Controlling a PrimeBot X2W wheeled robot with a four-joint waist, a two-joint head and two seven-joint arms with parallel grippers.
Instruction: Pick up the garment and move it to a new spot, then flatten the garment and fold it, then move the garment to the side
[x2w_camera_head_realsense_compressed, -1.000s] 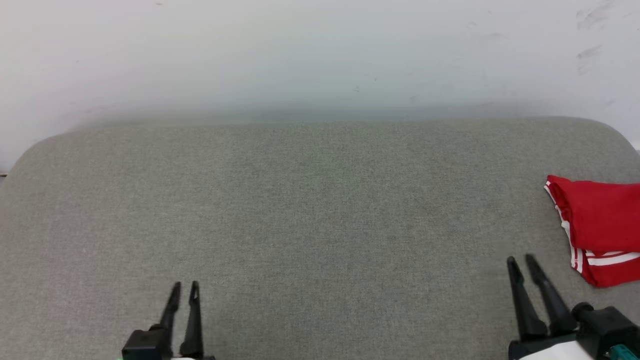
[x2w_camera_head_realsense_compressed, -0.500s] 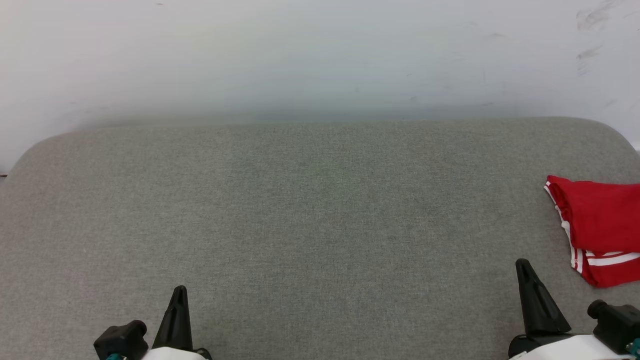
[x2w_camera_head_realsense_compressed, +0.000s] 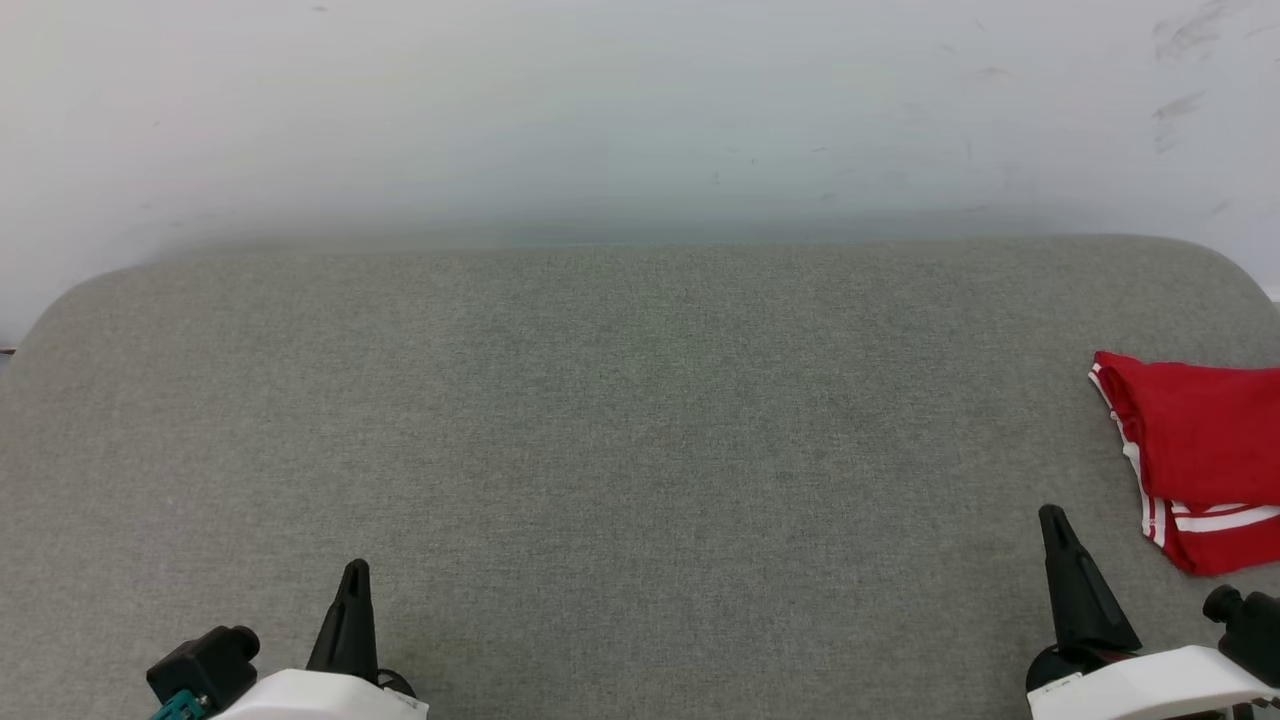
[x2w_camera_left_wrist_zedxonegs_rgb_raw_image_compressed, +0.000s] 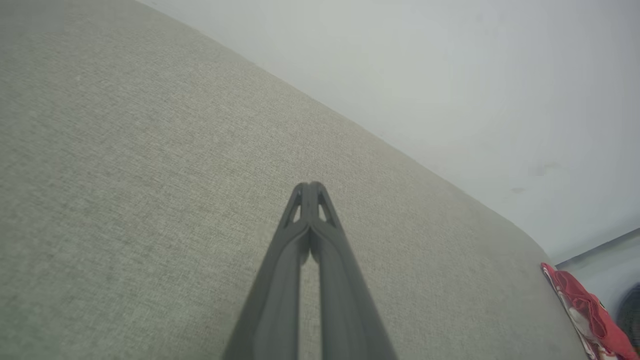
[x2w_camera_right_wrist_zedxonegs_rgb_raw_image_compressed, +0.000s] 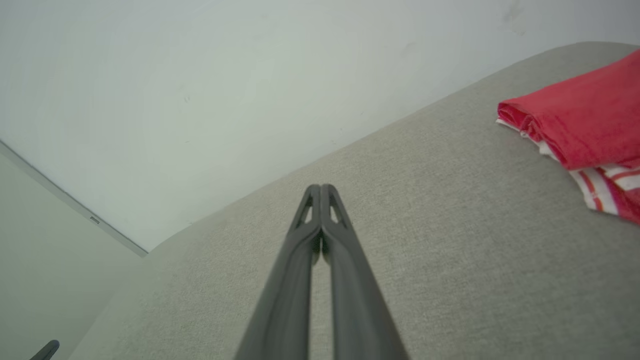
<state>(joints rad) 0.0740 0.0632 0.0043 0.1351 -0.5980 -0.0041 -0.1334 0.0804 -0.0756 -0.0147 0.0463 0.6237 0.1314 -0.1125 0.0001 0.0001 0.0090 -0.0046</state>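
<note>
The garment (x2w_camera_head_realsense_compressed: 1200, 450) lies folded at the right edge of the grey cushion: red cloth with white-and-red striped trim along its near side. In the right wrist view the garment (x2w_camera_right_wrist_zedxonegs_rgb_raw_image_compressed: 585, 125) sits at the upper right, and in the left wrist view the garment (x2w_camera_left_wrist_zedxonegs_rgb_raw_image_compressed: 587, 312) is at the far lower right. My right gripper (x2w_camera_head_realsense_compressed: 1052, 515) is shut and empty, a short way left of the garment and apart from it; its tips (x2w_camera_right_wrist_zedxonegs_rgb_raw_image_compressed: 320, 189) meet. My left gripper (x2w_camera_head_realsense_compressed: 355, 570) is shut and empty near the front left, tips (x2w_camera_left_wrist_zedxonegs_rgb_raw_image_compressed: 310, 186) together.
The grey fabric cushion (x2w_camera_head_realsense_compressed: 620, 430) spans the whole width, with rounded back corners. A pale wall (x2w_camera_head_realsense_compressed: 600, 110) rises right behind its back edge. The cushion's right end lies just past the garment.
Both grippers went from slightly open to shut. Both arms rolled and sank a little toward the table. The garment has not moved.
</note>
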